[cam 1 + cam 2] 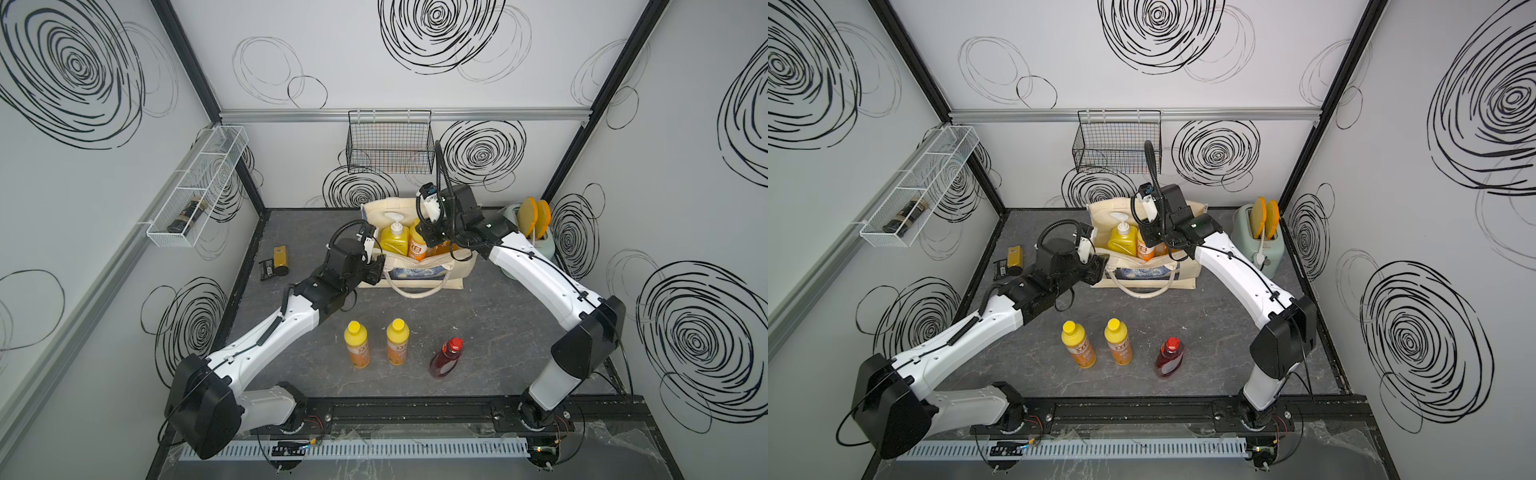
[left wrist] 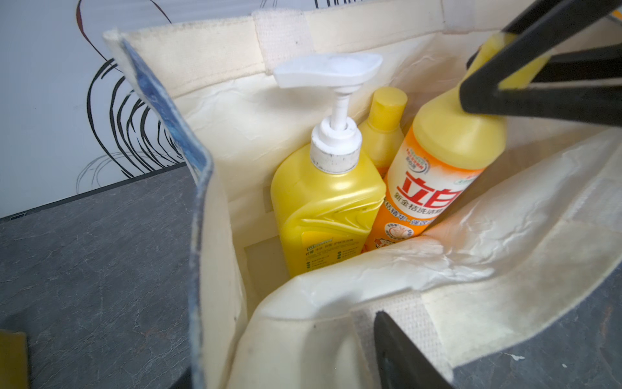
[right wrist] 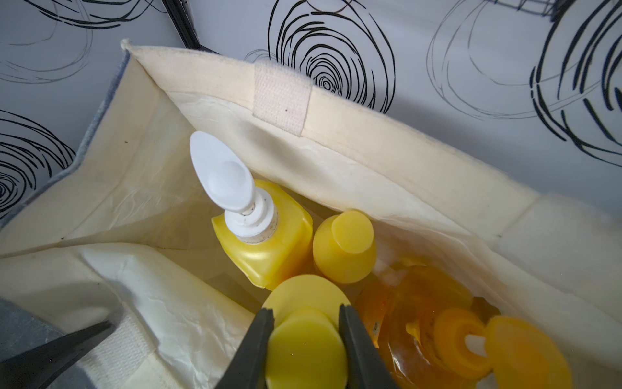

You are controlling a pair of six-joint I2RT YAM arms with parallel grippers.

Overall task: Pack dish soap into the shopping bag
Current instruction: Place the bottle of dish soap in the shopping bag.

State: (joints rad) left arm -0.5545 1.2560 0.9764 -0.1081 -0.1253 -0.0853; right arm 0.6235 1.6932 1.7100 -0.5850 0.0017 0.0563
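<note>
wrist views show what top views hide behind the right arm (image 1: pixel 532 270): right gripper (image 3: pixel 306 315) clamped on the yellow cap (image 3: pixel 306 353) of an orange bottle (image 2: pixel 434 188) inside the bag (image 1: pixel 415 282), beside pump bottle (image 3: pixel 269 249) and amber bottle (image 3: pixel 420 303); left gripper (image 1: pixel 376 266) sits at the bag's rim, only 1 finger (image 2: pixel 404 353) showing, grip untellable.

Yellow pump bottle (image 2: pixel 323 208) inside cream tote (image 2: pixel 488 262)

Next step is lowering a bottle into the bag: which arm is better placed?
Right. The right claw grips an orange bottle by its yellow cap, inside the shopping bag. The left claw sits at the bag's front rim and holds no bottle.
</note>
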